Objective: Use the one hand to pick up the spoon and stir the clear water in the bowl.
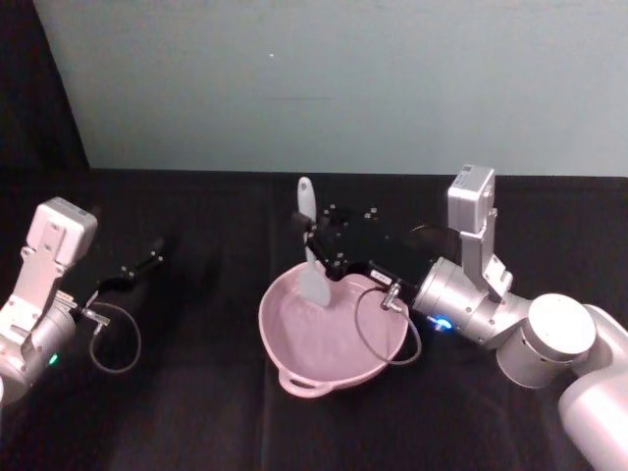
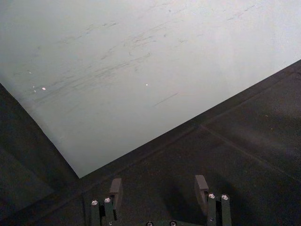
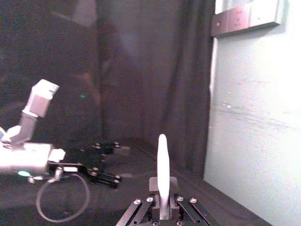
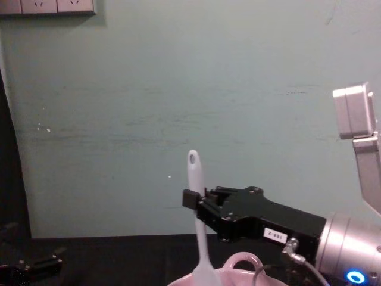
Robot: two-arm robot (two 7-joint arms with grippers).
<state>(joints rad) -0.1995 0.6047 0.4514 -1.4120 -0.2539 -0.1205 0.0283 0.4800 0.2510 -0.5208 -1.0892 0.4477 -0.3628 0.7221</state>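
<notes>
A pale pink bowl (image 1: 294,329) sits mid-table on black cloth, its loop handle toward me; its rim (image 4: 241,262) also peeks up in the chest view. My right gripper (image 1: 312,238) is shut on the white spoon (image 1: 309,245), which stands nearly upright with its flat head down inside the bowl and its holed handle end up. The chest view shows the spoon (image 4: 197,214) clamped by the black right gripper (image 4: 191,199). From the right wrist, the spoon (image 3: 162,165) rises between the fingers. My left gripper (image 1: 147,257) rests open at the far left, off the bowl.
Black cloth (image 1: 196,412) covers the table, with a pale green wall (image 1: 343,78) close behind it. A looped cable (image 1: 388,329) hangs from the right wrist over the bowl's right rim. The left arm (image 3: 28,141) lies across the table in the right wrist view.
</notes>
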